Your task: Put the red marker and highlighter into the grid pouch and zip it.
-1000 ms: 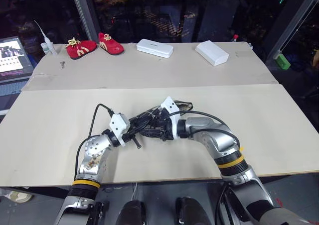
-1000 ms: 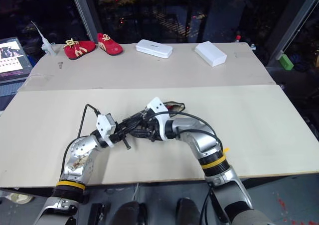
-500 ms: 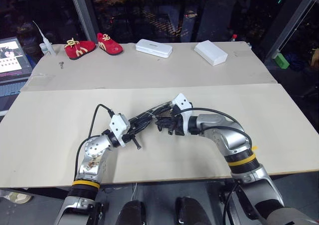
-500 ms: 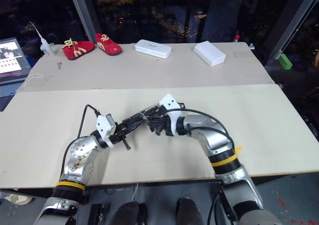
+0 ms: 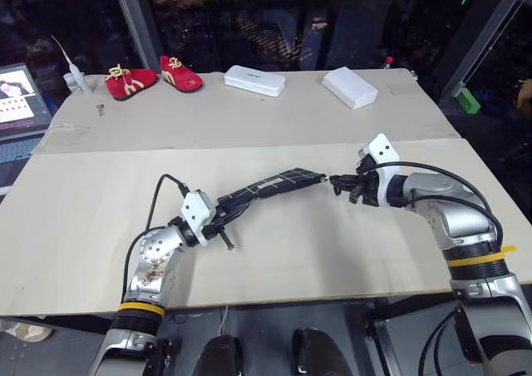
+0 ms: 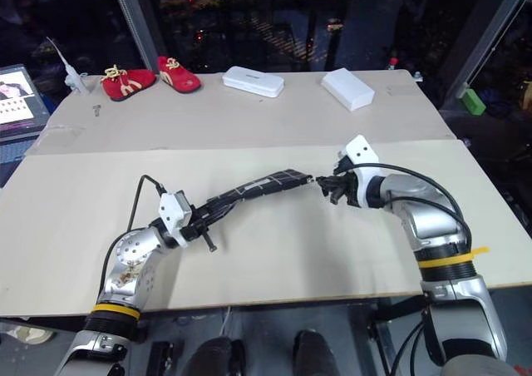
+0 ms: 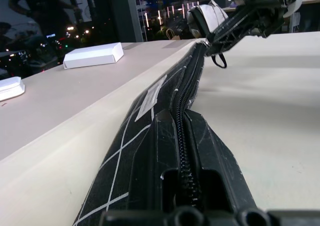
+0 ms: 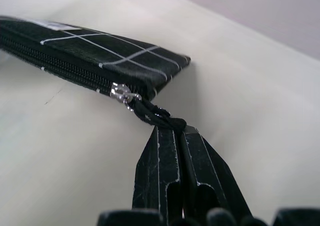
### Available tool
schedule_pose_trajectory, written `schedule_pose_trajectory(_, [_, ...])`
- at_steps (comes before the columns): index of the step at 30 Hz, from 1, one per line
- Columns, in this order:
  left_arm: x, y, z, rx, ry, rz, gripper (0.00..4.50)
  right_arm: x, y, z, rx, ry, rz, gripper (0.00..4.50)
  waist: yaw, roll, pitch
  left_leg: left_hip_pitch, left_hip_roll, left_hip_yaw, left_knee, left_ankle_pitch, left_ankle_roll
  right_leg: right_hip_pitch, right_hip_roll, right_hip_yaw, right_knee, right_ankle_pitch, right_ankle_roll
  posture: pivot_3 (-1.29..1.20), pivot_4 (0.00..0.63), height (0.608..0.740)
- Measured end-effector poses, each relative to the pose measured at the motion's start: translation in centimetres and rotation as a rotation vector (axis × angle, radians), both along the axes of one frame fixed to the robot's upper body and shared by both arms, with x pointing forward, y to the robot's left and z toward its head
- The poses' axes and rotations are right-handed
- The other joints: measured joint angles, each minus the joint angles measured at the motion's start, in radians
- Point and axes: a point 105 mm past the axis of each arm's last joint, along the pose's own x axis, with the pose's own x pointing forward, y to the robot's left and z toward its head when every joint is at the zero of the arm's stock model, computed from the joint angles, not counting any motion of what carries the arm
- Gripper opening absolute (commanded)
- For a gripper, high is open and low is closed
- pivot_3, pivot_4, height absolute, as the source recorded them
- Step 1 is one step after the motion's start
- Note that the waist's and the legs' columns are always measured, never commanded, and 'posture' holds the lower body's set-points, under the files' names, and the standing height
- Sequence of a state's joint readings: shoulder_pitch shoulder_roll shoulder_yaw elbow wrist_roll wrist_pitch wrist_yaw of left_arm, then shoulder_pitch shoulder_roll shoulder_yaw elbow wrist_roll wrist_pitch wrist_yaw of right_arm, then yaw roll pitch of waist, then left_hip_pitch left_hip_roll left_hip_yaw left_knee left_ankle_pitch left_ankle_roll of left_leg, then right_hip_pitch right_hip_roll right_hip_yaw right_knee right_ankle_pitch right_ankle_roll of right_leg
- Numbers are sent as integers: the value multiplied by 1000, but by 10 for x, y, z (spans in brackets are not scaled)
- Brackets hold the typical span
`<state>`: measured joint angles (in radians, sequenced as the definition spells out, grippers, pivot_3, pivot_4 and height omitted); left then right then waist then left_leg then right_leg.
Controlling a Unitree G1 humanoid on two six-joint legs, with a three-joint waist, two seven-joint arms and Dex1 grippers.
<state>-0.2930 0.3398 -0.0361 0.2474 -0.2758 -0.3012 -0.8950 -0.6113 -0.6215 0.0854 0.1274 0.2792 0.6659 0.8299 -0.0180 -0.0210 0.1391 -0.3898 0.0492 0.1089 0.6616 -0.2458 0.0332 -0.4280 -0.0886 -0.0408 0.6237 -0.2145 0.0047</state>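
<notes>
**Pouch stretched between both grippers, zipper run to the far end**

The grid pouch [image 5: 264, 187] is hanging taut above the near sheet of the table [image 5: 100, 185], spanning the middle of the head view from about 8 o'clock up toward 2 o'clock. The left gripper [image 5: 218, 220] is clamping the pouch's near end, its jaws pressed fully together on the fabric; from its wrist the zipper teeth are running away closed along the pouch's edge, with the small white label [image 7: 150, 92] lying on the gridded side.

At the pouch's far end, the right gripper [image 8: 172, 127] is pinching the black zipper pull [image 8: 152, 114] between its fingertips, jaws squeezed tight with no gap between them. The silver slider [image 8: 121, 92] is sitting just beside the pouch's end corner. In the head view this gripper is at roughly 3 o'clock of the pouch's tip.

Across the far sheet, at 11 o'clock, a pair of red shoes [image 5: 155, 76] is resting; two white boxes [image 5: 258, 80] [image 5: 353, 87] are lying toward 12 and 1 o'clock, well apart from the pouch.
</notes>
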Motion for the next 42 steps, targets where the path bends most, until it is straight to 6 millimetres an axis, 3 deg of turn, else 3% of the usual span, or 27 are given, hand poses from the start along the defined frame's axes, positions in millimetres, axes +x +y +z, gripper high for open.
schedule_pose_trajectory(4, [0,-1,0,-2,0,-2,0,-4,15,-9,53,25,46,1632,4,0,0,0,0,0,0,0,0,0,-2,1,0,0,0,0,150,740])
schedule_pose_trajectory(8, [0,-4,1,-2,-6,-16,0,-10,18,-17,61,52,80,3026,9,0,0,-1,-1,0,0,0,0,0,-2,0,-2,0,0,0,150,740])
schedule_pose_trajectory(11, [-1,-13,7,8,-37,-69,0,-21,4,-34,34,111,73,4004,22,0,0,-2,-1,1,0,0,0,0,-3,-1,-3,0,1,0,150,740])
schedule_pose_trajectory(14, [-2,-19,11,24,-57,-117,0,-29,-23,-36,26,146,33,4004,26,0,0,-2,-2,1,0,-1,1,1,-3,-1,-4,0,1,0,150,740])
schedule_pose_trajectory(18, [-3,-30,14,72,-81,-224,0,-58,-66,-28,33,156,-7,4004,33,0,0,-3,-2,0,0,-1,2,2,-2,-3,-8,0,1,0,150,740])
schedule_pose_trajectory(23, [-3,-43,11,169,-124,-366,0,-86,-78,-24,69,142,-16,4004,24,-1,0,-2,-2,0,0,-1,2,4,-1,-1,-10,0,2,0,150,740])
schedule_pose_trajectory(29, [-5,-41,-14,239,-38,-441,1978,-90,-81,-22,54,101,-64,4085,20,-1,1,-1,-2,-3,0,-1,2,4,-1,1,-10,-1,6,0,150,740])
schedule_pose_trajectory(33, [-15,-44,-19,238,-6,-487,3270,-89,-82,-22,50,95,-84,4085,22,-1,1,-2,-2,-4,0,-2,3,4,-1,1,-11,0,4,0,150,740])
schedule_pose_trajectory(35, [-18,-43,-13,149,104,-459,3975,-85,-84,-22,52,95,-93,4085,19,-1,1,-3,-1,-5,0,-2,4,3,-1,1,-11,0,4,0,150,740])
schedule_pose_trajectory(37, [-19,-40,-2,60,214,-428,3975,-81,-91,-22,50,99,-120,4085,18,-1,1,-3,-1,-6,0,-2,4,4,-2,1,-10,0,5,0,150,740])
schedule_pose_trajectory(40, [-12,-19,18,-46,342,-293,3975,-75,-97,-18,55,83,-135,4085,17,-1,1,0,-1,-7,0,-2,4,5,-1,1,-9,-2,9,0,150,740])
schedule_pose_trajectory(42, [-4,-2,18,-75,409,-145,3975,-72,-99,-17,63,80,-142,4085,16,-1,1,1,-1,-7,0,-2,4,6,-1,2,-9,-4,12,0,150,740])
